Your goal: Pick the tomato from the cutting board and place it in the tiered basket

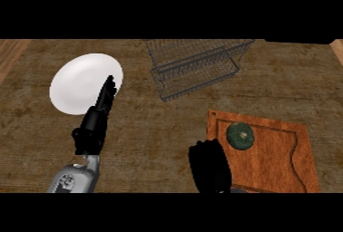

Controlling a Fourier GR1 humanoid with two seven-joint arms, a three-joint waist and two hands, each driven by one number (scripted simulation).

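A dark green round tomato [240, 135] lies on the reddish wooden cutting board [281, 158] at the lower right. My right hand [209, 165] hovers at the board's left edge, just left of and below the tomato, fingers straight and pointing up, not touching it. The wire tiered basket [194, 63] stands at the top centre, tilted in view, with nothing inside. My left hand [100, 111] is held upright at the left, fingers straight, its tips over the edge of a white plate.
A white plate [84, 81] lies at the upper left on the brown counter [154, 131]. A lighter wooden strip [10, 54] runs along the far left edge.
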